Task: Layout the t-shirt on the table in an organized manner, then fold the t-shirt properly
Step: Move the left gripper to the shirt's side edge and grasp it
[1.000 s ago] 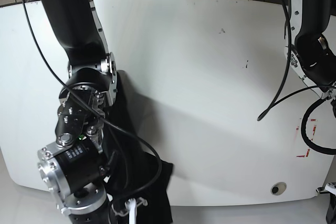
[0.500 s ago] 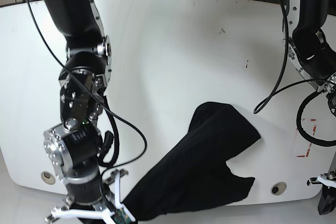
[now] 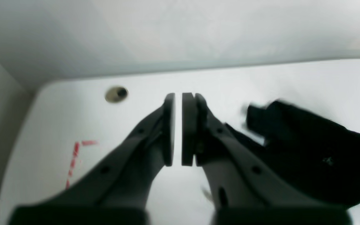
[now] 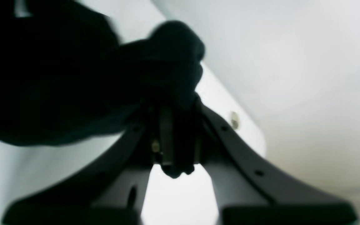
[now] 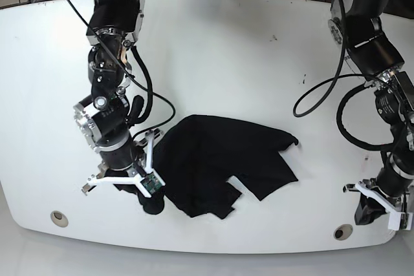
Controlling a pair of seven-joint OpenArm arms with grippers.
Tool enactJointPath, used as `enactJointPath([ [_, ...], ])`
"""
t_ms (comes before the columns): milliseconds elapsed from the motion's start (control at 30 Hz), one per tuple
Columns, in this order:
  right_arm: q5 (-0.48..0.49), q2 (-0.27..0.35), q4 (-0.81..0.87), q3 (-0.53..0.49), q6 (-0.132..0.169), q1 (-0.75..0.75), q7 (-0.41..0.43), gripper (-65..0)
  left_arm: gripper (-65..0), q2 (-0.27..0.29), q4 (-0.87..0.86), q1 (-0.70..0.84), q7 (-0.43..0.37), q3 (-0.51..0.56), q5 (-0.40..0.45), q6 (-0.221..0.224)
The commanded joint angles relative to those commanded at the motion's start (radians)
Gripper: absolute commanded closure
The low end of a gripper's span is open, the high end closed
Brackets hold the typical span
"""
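The black t-shirt (image 5: 220, 166) lies crumpled near the front of the white worktop (image 5: 226, 50). The right claw (image 5: 147, 193) pinches one edge of it, likely to drag it flat. The left claw (image 3: 178, 129), nearly closed on nothing, moves in near a grommet hole (image 5: 340, 232).

The t-shirt (image 5: 226, 159) was plain black. The tabletop (image 5: 213, 50) was plain white, with red tape marks (image 3: 75, 153) near one corner. The fingers (image 3: 167, 131) were dark grey.
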Motion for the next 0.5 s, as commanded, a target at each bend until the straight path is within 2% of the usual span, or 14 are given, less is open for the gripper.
enactJointPath([
  [100,0.0,-0.002,0.0,0.0,0.0,-0.017,0.002,-0.6,-25.4,0.037,-0.005,0.06,-0.002,0.0,0.0,0.0],
  [233,0.0,-0.002,0.0,0.0,0.0,-0.018,0.002,-0.6,-36.5,0.086,-0.008,0.115,-0.002,0.0,0.006,0.002],
  [367,0.0,-0.008,-0.002,0.0,0.0,-0.018,0.002,-0.6,-38.5,0.126,-0.041,0.166,-0.002,0.002,0.008,0.002],
  [500,0.0,-0.025,-0.002,0.0,0.0,-0.018,0.002,-0.6,-38.5,0.133,-0.094,0.203,-0.005,0.002,0.008,0.005],
])
